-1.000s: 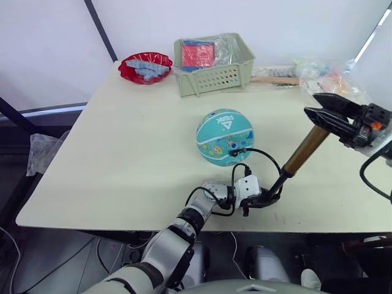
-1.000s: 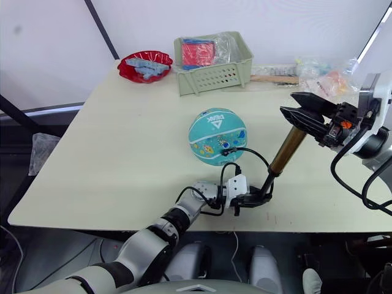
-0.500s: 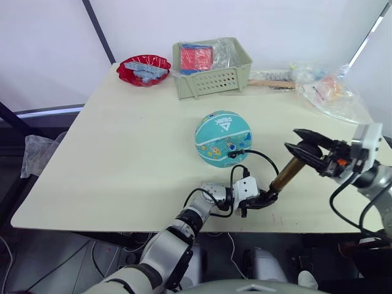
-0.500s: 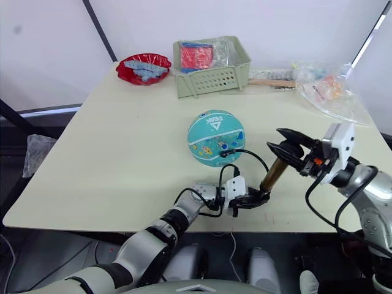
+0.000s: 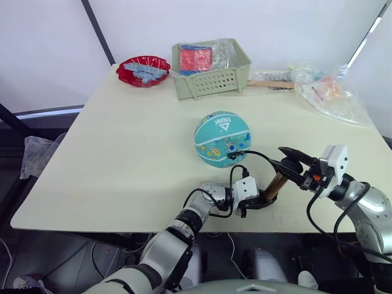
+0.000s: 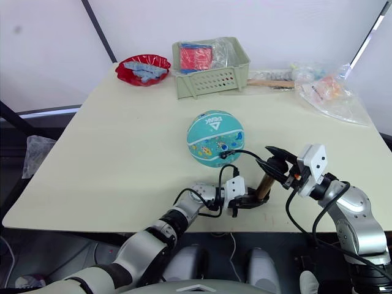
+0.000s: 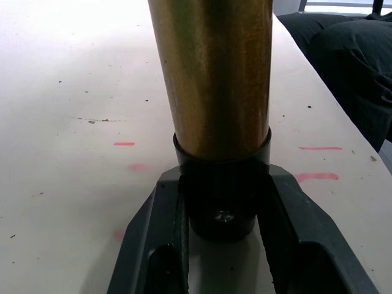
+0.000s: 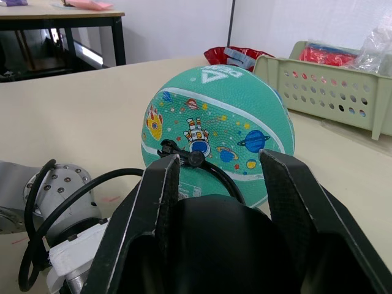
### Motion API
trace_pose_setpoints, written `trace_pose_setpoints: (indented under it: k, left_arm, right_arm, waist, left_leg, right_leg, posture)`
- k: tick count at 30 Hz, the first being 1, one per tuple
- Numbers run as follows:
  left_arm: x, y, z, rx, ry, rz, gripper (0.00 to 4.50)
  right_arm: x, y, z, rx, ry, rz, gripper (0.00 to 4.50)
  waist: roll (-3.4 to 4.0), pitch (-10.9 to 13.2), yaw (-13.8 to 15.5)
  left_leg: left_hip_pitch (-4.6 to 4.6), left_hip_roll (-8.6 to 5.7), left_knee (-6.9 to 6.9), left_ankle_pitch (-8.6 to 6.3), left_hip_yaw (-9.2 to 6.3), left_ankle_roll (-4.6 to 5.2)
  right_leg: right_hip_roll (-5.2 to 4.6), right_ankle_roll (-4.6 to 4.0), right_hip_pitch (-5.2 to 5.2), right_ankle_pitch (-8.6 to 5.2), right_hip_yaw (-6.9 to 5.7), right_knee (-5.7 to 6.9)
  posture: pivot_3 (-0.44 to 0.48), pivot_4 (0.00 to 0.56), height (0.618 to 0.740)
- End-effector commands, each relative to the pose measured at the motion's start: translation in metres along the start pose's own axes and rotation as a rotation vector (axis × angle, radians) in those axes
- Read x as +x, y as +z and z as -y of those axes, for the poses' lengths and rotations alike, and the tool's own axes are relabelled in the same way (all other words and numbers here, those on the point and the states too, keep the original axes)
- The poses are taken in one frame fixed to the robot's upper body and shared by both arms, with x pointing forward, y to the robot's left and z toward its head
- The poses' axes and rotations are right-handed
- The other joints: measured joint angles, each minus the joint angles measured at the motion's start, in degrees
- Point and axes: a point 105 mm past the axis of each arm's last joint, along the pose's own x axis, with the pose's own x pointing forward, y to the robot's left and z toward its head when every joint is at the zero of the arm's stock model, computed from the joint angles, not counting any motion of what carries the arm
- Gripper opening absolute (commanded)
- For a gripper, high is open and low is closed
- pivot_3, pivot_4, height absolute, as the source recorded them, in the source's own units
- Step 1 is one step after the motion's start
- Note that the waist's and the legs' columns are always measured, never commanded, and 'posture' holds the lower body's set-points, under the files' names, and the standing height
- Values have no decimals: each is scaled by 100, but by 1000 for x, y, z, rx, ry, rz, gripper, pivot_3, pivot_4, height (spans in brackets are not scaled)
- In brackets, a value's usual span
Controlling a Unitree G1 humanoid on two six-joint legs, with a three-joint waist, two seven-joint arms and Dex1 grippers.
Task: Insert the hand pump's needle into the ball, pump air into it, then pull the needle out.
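Note:
The teal ball [image 5: 223,138] with cartoon prints rests mid-table. The hand pump [image 5: 277,184] stands tilted near the front edge, right of the ball. My left gripper [image 5: 260,201] is shut on its black bottom cap [image 7: 220,208], below the gold barrel [image 7: 211,73]. My right gripper [image 5: 293,166] is shut on the black T-handle [image 8: 226,245] at the pump's top. The thin black hose [image 5: 264,158] arcs from the pump to the ball. Its tip [image 8: 196,158] sits against the ball's surface, and the needle is hidden there.
At the back of the table [image 5: 122,153] stand a green basket [image 5: 211,66] and a red bowl [image 5: 145,68]. Clear plastic bags [image 5: 331,92] and a wooden stick [image 5: 272,81] lie at the back right. The front table edge runs just below both grippers.
My right gripper has come down and to the left with the handle, close to the left gripper. Much less of the gold barrel shows. The ball and left gripper stayed put.

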Motion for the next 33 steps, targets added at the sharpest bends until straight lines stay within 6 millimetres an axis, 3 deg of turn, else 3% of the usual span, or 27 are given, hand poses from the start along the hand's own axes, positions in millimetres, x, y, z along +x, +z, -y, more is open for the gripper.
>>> trace_pose_setpoints:
  k: [1, 8, 26, 31, 33]
  left_arm:
    - [-6, -41, 28, -89, -90, -150, 1034]
    - [-5, -41, 29, -89, -93, -149, 1034]
    - [-6, -41, 29, -91, -94, -151, 1034]
    - [-7, -42, 30, -90, -96, -153, 1034]
    - [-7, -43, 31, -91, -101, -155, 1034]
  right_arm:
    - [0, 7, -5, 86, 44, 32, 1562]
    - [-1, 51, 10, 21, 67, 91, 1562]
    - [-23, 150, 50, -122, -10, 230, 1562]
    - [-23, 156, 47, -133, 2, 231, 1562]
    - [-21, 150, 46, -118, 6, 218, 1562]
  waist:
    - [10, 9, 0]
    - [57, 50, 3]
    - [81, 98, 6]
    - [81, 98, 9]
    - [81, 98, 6]
  left_leg:
    - [0, 0, 0, 0, 0, 0]
    - [-9, -5, 1, 0, 4, 0]
    - [-15, -12, 3, 1, 12, 1]
    - [-16, -11, 3, 1, 11, 1]
    - [-16, -12, 3, 1, 12, 1]
  right_leg:
    - [0, 0, 0, 0, 0, 0]
    - [-5, 0, -8, 1, 1, 0]
    - [-13, 2, -8, 1, 5, 0]
    - [-13, 2, -8, 1, 4, -1]
    - [-14, 2, -8, 1, 5, -1]
  posture:
    - [0, 150, 738]
    - [0, 150, 738]
    - [0, 150, 738]
    - [0, 150, 738]
    - [0, 150, 738]
